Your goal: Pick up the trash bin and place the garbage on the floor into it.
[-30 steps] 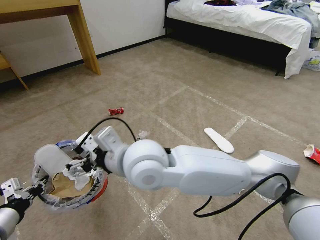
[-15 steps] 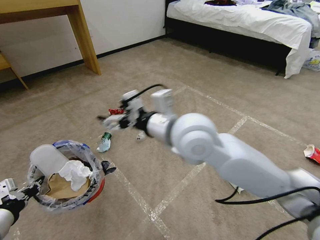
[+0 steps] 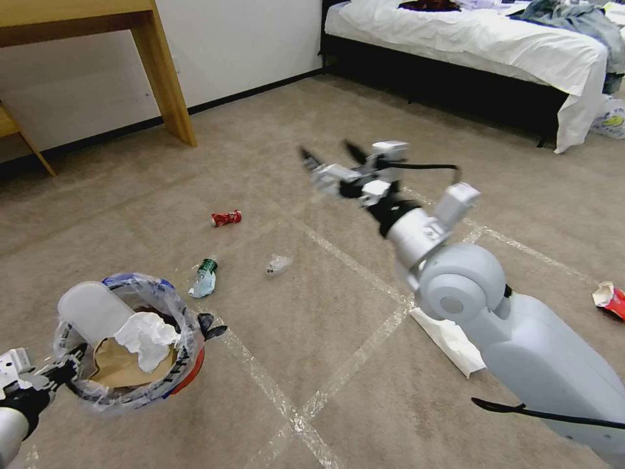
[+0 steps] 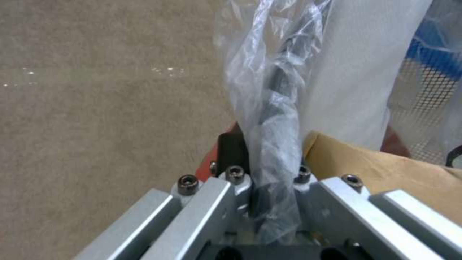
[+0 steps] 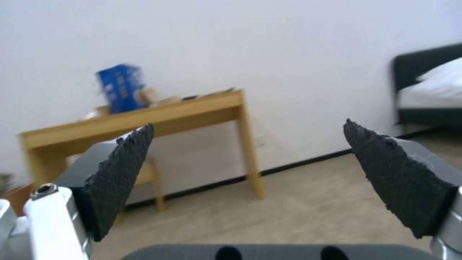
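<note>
Nearest in, the left gripper [image 3: 62, 372] is low at the robot's left, jaws clenched on the rim of the trash bin [image 3: 189, 372], the crinkled clear liner pinched between them in the left wrist view. The bin is round and red, blue print on the bag's edge, too small to read. Inside it: a white slipper [image 3: 91, 311], crumpled tissue [image 3: 148, 337] and a brown paper bag [image 3: 117, 366]. Just past the bin on the short-pile carpet [image 3: 312, 326] lies a bluish bottle [image 3: 204, 280], then a clear scrap [image 3: 278, 264], then a crushed red can [image 3: 226, 217]. A white paper wrapper [image 3: 449, 342] rests on the tape lines by the right arm. The right gripper [image 3: 329, 155] is raised above the floor, jaws released and empty, black ridged pads [image 5: 120, 177] wide apart, aimed toward a wooden worktop [image 5: 144, 117] carrying a blue box [image 5: 120, 86], its lettering blurred.
</note>
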Motion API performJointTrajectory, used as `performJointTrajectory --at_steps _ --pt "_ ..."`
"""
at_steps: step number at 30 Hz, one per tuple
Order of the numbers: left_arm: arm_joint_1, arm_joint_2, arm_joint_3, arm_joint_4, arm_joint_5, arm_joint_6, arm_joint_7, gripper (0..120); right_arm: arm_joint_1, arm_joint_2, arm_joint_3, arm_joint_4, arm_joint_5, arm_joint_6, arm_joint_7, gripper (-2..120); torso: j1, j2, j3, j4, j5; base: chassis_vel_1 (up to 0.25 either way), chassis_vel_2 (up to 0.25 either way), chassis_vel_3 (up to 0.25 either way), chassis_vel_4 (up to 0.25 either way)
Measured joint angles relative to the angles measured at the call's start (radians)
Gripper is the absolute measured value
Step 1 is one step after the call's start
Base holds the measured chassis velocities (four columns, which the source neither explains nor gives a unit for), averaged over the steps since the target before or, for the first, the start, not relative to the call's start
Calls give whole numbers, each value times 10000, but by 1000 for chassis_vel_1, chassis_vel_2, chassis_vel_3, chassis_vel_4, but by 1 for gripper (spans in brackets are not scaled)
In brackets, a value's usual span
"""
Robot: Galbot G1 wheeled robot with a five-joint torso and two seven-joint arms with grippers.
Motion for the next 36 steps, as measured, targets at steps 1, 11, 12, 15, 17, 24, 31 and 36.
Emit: performJointTrajectory --at_steps 1,11,12,15,17,24,31,36 --pt "0 -10 -19 0 1 0 0 1 -277 -1 249 -47 -162 162 -71 100 0 0 0 1 0 0 0 0 0" --pt "73 -300 -29 -79 208 -1 59 1 -3205 313 2485 -800 -2968 1679 -778 100 0 0 0 -2 -2 0 0 0 0" --pt "87 -360 -7 -92 292 -13 101 1 -3492 409 2664 -816 -3239 1752 -806 99 0 0 0 -2 0 0 0 0 0" --pt "87 -448 23 -118 385 -70 139 1 -3993 559 3033 -777 -3412 1766 -814 99 0 0 0 -3 -2 0 0 0 0" --pt "83 -510 43 -151 417 -97 165 1 -4465 720 3408 -784 -3599 1844 -862 99 0 0 0 -5 -2 0 0 0 0" --pt "225 -556 34 -224 460 -172 233 1 -5421 1168 3935 -858 -4003 2037 -949 100 0 0 0 -4 -3 0 0 0 0" --pt "308 -521 -3 -267 431 -211 269 1 -5552 1466 3935 -911 -4165 2031 -959 100 0 0 1 -3 -4 0 0 0 0" --pt "311 -583 -33 -278 436 -256 302 1 -5577 1571 3830 -880 -4277 2015 -971 100 0 0 1 -3 -3 0 0 0 0"
